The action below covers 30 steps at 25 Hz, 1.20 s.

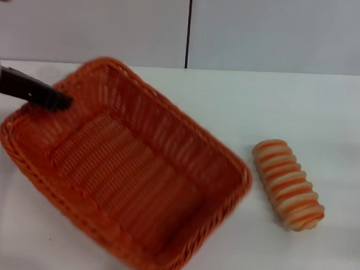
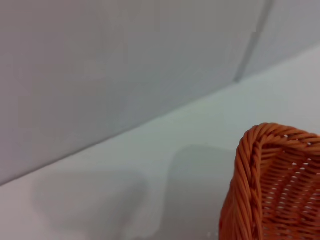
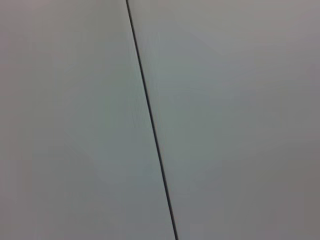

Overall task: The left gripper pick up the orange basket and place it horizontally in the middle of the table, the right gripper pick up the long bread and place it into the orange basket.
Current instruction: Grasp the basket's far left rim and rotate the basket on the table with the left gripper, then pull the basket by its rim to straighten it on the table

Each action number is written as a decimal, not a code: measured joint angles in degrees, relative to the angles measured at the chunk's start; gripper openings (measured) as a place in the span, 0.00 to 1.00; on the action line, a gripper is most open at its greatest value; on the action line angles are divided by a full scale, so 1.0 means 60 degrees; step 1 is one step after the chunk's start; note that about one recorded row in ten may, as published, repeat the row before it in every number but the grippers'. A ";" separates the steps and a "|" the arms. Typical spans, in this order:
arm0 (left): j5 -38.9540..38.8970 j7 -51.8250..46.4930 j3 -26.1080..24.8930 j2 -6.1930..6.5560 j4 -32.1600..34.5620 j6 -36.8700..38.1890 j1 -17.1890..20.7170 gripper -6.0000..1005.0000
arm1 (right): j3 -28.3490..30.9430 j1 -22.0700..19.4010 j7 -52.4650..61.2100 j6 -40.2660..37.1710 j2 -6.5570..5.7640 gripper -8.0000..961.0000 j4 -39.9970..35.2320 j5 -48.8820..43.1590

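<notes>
Head view: orange basket (image 1: 126,168) sits skewed on the desk (image 1: 328,113), toward the left-front part, one corner aimed at the far-left, opposite corner toward the front edge. So not yet horizontal or centred, by my read. Left gripper (image 1: 58,99) reaches in from the desk's left edge, black tip over the basket's far-left rim, prob. there to grab the wall and swing it round. Fingers look close together at the rim, pinching the wicker. Long bread (image 1: 289,184) lies on the desk right of the basket, near but apart, long axis running diagonal toward the front-right corner; untouched, waiting for the basket.

Left wrist view: basket's braided rim corner (image 2: 260,150) fills one corner of the shot, white desk (image 2: 150,150) and grey wall behind. No fingers visible; cam sits v. close to that rim, fits a grasp at the corner.

Right wrist view: only blank grey wall w/ a dark seam. Right gripper not seen in any view, likely parked clear until the basket is set.
</notes>
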 joint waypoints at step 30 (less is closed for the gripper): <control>-0.2382 -0.2239 0.2007 -0.0004 0.1908 -0.2828 0.5112 0.17 | 0.0048 0.0487 0.0025 0.1333 -0.0040 0.68 -0.0942 -0.0080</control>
